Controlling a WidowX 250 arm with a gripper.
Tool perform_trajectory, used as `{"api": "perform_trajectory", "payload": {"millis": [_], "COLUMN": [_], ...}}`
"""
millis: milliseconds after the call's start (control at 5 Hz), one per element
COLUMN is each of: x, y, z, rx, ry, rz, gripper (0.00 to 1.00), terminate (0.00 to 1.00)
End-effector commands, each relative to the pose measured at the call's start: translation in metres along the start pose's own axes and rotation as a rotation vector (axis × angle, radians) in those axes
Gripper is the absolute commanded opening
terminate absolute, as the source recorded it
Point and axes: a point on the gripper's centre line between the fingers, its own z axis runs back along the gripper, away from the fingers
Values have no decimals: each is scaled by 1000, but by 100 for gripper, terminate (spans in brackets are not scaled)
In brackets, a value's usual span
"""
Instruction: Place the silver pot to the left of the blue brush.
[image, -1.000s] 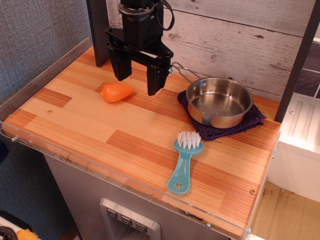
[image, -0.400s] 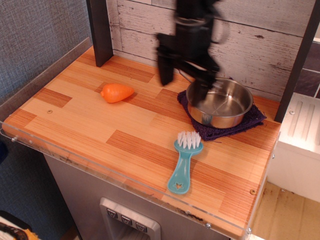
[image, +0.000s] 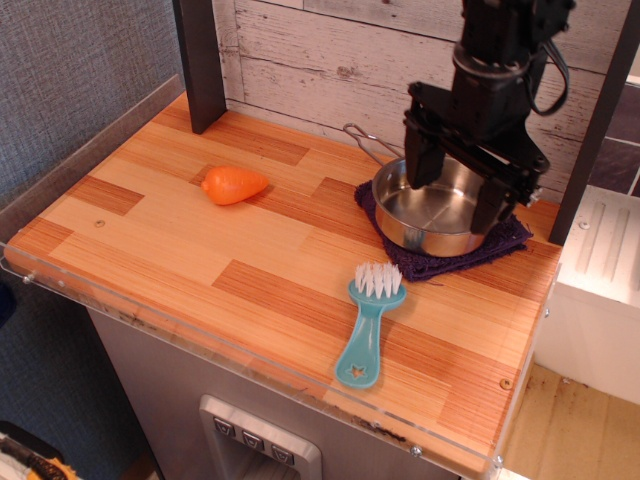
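On the near part of the wooden desk (image: 200, 250), made of striped orange and light planks with a clear plastic edge, lies the blue brush (image: 366, 323). It is smooth turquoise plastic, white bristles pointing to 12 o'clock, and the wide handle end with a star-shaped hole pointing to 6 o'clock. Farther, at about 10 o'clock from the brush and well apart, rests a smooth orange carrot-shaped toy (image: 233, 184). At 1 o'clock from the brush sits the silver pot (image: 432, 212), round, shallow and shiny, empty inside, on a dark purple cloth (image: 425, 262); its thin wire handle points to 10 o'clock. Above the pot hangs the black claw (image: 458, 189), its fingers spread apart and holding nothing.
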Motion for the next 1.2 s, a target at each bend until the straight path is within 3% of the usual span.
{"api": "perform_trajectory", "payload": {"millis": [0, 400, 600, 1000], "x": [29, 39, 40, 35], "y": [2, -1, -1, 0], "z": [-11, -17, -20, -26], "rx": [-18, -75, -90, -78], "ry": [-28, -53, -58, -49], "rz": [183, 280, 323, 337], "gripper": [100, 100, 0, 0], "terminate": [0, 0, 0, 0]}}
